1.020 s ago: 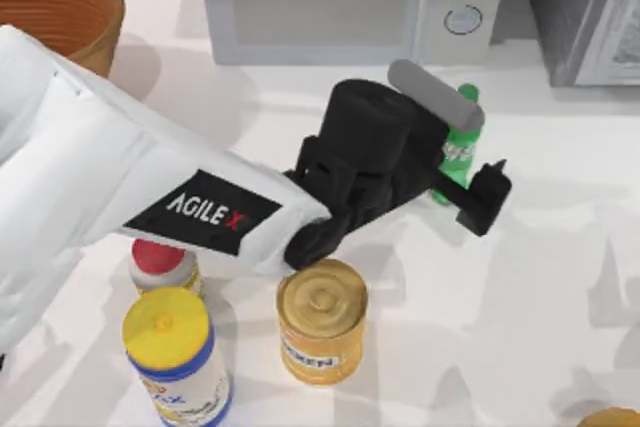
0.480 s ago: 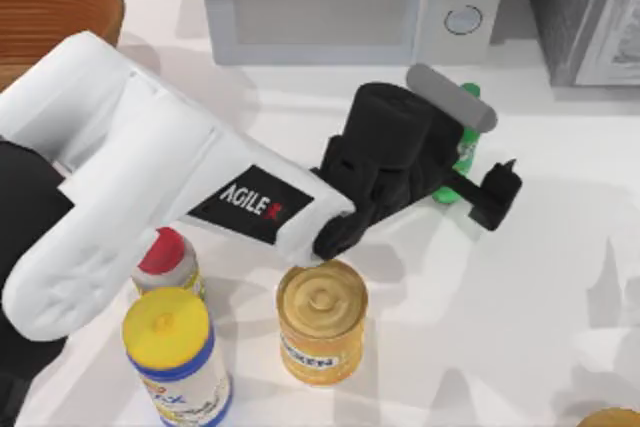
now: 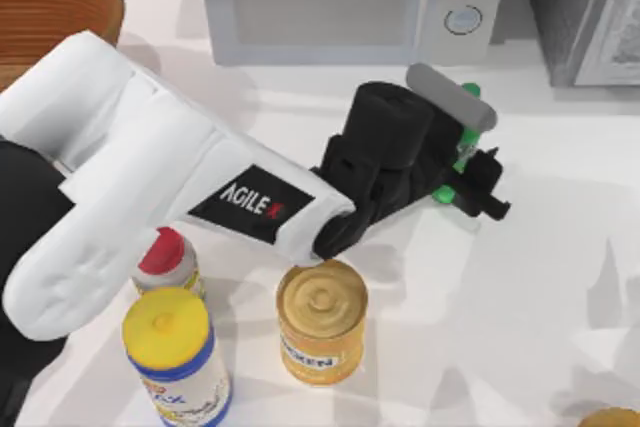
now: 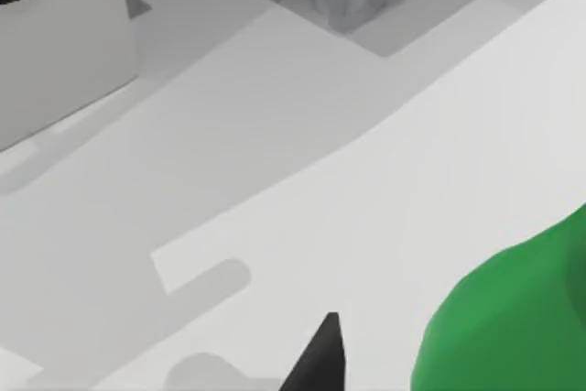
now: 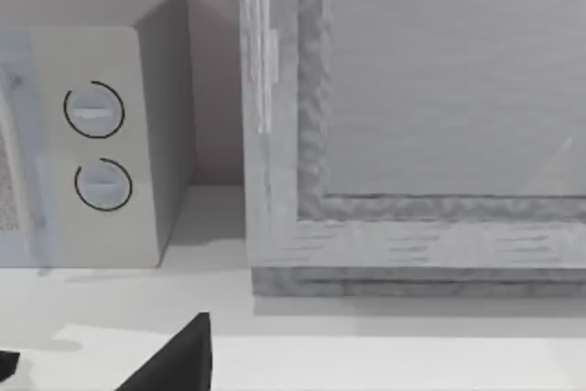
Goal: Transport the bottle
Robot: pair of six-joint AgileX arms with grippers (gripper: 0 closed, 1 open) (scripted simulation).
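The green bottle (image 3: 465,142) stands in front of the microwave, right of the table's middle, mostly covered by my left arm's black wrist. My left gripper (image 3: 478,179) is shut on the bottle, with its dark fingers pressed against the bottle's sides. In the left wrist view the bottle's green body (image 4: 513,318) bulges close in, beside one black fingertip (image 4: 320,359). My right arm is parked off to the right; its wrist view faces the microwave (image 5: 92,135) and a grey cabinet (image 5: 412,116).
A microwave (image 3: 340,2) and a grey cabinet (image 3: 590,7) line the back. A yellow can (image 3: 322,332), a yellow-lidded canister (image 3: 175,352) and a red-capped white bottle (image 3: 165,257) stand at the front left. A wooden basket (image 3: 50,7) sits back left.
The left arm swung in over the table, then held still. Its fingers have drawn inward from a wide spread and now clamp the bottle.
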